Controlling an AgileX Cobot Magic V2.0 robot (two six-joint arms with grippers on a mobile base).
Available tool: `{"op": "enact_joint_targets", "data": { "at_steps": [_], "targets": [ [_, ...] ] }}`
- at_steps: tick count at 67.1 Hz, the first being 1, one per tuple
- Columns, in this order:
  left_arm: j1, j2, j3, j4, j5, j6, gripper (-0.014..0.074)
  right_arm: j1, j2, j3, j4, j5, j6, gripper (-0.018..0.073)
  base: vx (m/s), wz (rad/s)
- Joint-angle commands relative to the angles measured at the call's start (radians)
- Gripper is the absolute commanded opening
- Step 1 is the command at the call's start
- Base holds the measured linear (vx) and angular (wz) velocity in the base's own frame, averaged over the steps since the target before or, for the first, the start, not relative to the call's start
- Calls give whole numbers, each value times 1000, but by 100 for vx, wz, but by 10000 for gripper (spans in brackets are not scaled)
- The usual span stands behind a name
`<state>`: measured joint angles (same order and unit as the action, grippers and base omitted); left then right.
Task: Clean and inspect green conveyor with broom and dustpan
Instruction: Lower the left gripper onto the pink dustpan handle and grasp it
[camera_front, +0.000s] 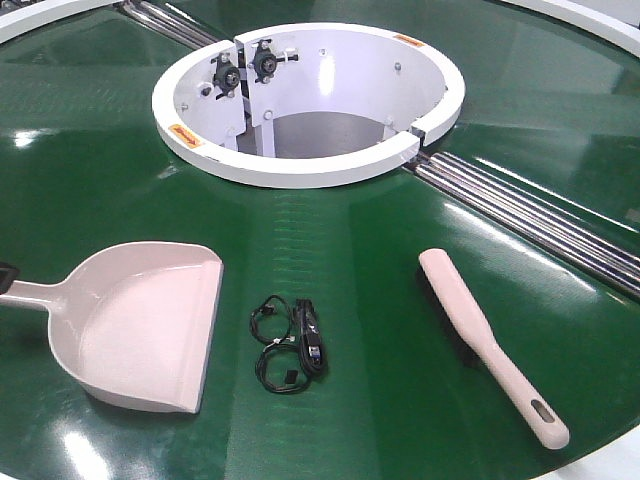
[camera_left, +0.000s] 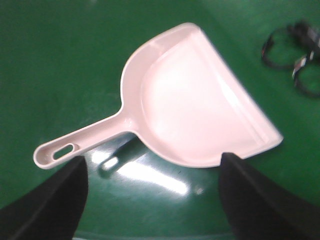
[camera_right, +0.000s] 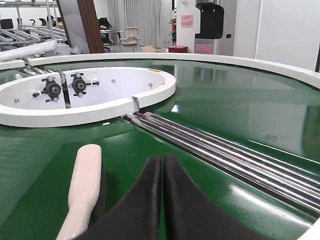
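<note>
Stickers (camera_front: 186, 135): orange, unreadable
Dustpan (camera_front: 150, 330): 7 o'clock of ring hub (camera_front: 300, 172)
Broom (camera_front: 480, 325): 5 o'clock
Left gripper (camera_left: 152, 158): spread, empty
Right gripper (camera_right: 162, 159): pressed together

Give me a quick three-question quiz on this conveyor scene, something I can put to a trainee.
1. True or false: the broom lies inside the dustpan.
2. The right tool is: A, wide open; B, shut on nothing, beside the broom; C, shut on the broom.
3. What lies on the green conveyor between dustpan and broom?
Key: 1 false, they lie well apart. 2 B. 3 a black cable bundle.
</note>
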<state>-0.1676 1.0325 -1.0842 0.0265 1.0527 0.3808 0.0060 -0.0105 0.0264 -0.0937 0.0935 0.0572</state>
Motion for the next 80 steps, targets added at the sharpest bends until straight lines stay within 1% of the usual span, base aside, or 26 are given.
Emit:
{"op": "enact_joint_targets", "data": {
  "at_steps": [1, 5, 6, 7, 8, 9, 10, 15, 25, 31, 38, 43, 51, 65, 69, 75, 80],
  "targets": [
    [3, 71, -65, 46, -31, 112, 521, -4, -18, 12, -8, -75, -1, -10, 0, 0],
    [3, 120, -74, 103, -42, 198, 521, -4, -18, 12, -8, -75, -1, -10, 0, 0],
    [3, 133, -74, 132, -49, 245, 521, -4, -18, 12, -8, -75, -1, -10, 0, 0],
    [3, 142, -74, 146, -51, 258, 521, -4, -18, 12, -8, -75, -1, -10, 0, 0],
    [3, 150, -74, 160, -59, 297, 521, -4, -18, 12, -8, -75, -1, -10, 0, 0],
    [3, 159, -74, 167, -61, 309, 521, -4, -18, 12, -8, -75, -1, -10, 0, 0],
    [3, 171, -74, 191, -67, 345, 521, -4, -18, 12, -8, -75, -1, -10, 0, 0],
    [3, 210, -76, 227, -82, 466, 521, -4, -18, 12, -8, -75, -1, -10, 0, 0],
    [3, 310, -83, 229, -90, 534, 521, -4, -18, 12, -8, -75, -1, -10, 0, 0],
    [3, 365, -83, 262, -112, 616, 521, -4, -18, 12, -8, -75, -1, -10, 0, 0],
    [3, 419, -83, 267, -154, 677, 521, -4, -18, 12, -8, -75, -1, -10, 0, 0],
    [4, 454, -83, 269, -161, 706, 521, -4, -18, 12, -8, -75, -1, -10, 0, 0],
    [4, 504, -83, 306, -160, 707, 521, -4, -18, 12, -8, -75, -1, -10, 0, 0],
    [55, 535, -83, 311, -195, 707, 521, -4, -18, 12, -8, -75, -1, -10, 0, 0],
    [71, 535, -82, 304, -195, 706, 521, -4, -18, 12, -8, -75, -1, -10, 0, 0],
    [101, 535, -82, 262, -204, 712, 521, -4, -18, 12, -8, -75, -1, -10, 0, 0],
    [105, 535, -82, 230, -215, 765, 521, -4, -18, 12, -8, -75, -1, -10, 0, 0]
  ]
}}
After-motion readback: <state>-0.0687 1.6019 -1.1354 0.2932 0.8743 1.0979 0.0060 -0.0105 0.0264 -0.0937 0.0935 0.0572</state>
